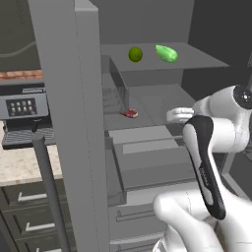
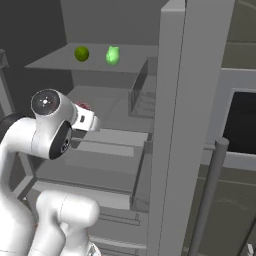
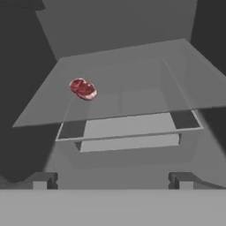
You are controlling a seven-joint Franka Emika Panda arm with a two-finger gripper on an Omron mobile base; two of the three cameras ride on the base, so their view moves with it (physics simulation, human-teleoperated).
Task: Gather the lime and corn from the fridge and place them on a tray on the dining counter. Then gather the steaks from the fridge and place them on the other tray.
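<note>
You're at the open fridge, gripper spread wide and empty. The lime sits on the top shelf, steaks below; raise toward the lime first.

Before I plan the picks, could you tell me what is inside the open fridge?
On the top shelf sit a lime and a pale green corn. One steak lies on the shelf below. The door hides the fridge's left edge.

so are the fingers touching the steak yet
Apart. In the hand view the fingers sit at the bottom, spread wide, while the steak lies farther back on the fridge shelf, bare shelf between them.
</note>
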